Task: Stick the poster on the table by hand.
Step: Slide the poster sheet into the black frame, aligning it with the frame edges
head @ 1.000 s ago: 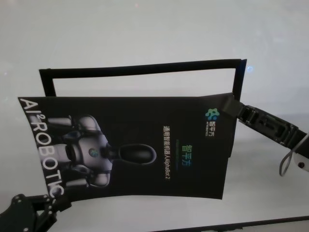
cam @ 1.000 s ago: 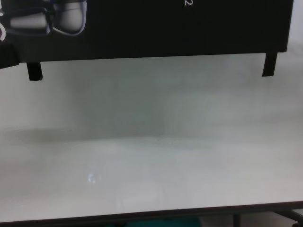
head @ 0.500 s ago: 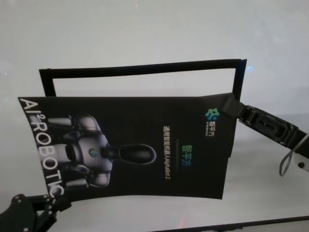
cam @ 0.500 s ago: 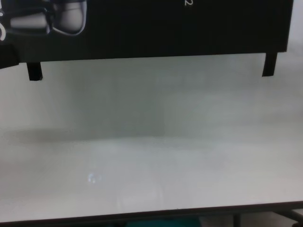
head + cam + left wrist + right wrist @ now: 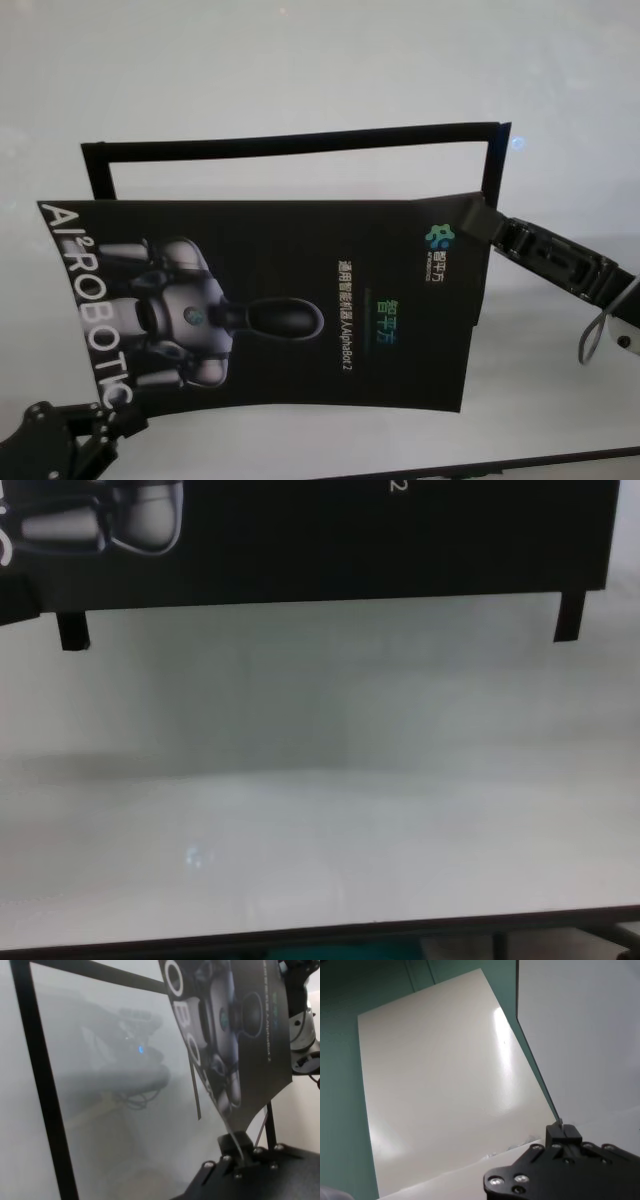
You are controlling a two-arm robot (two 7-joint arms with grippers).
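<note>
Holding the poster (image 5: 270, 300) between both arms, I see it lifted above the white tabletop (image 5: 300, 80), not lying flat on it. The sheet is black, with a silver-white robot figure and white letters along its left edge. It bends a little, and its near edge curves.

My left pincer (image 5: 112, 420) is at the near left corner of the poster, low in the head view. In the left wrist view the two fingertips are pressed together on the thin edge of the sheet, so this pincer (image 5: 240, 1152) is pinching the poster (image 5: 240, 1035) at its corner. The printed side with the robot figure faces this camera.

My right pincer (image 5: 482, 222) is at the far right corner, where the corner of the sheet is folded up a bit. In the right wrist view its tips (image 5: 562, 1132) are closed on the paper edge, and the pale back side of the poster (image 5: 580, 1035) rises from them. So this pincer is pinching the poster too.

On the tabletop, behind the poster, narrow black strips (image 5: 300, 143) make a frame shape with a long far side and two short sides. In the chest view the lower edge of the poster (image 5: 350, 540) fills the top, and two short black strip ends (image 5: 72, 630) show below it on the tabletop (image 5: 320, 780).
</note>
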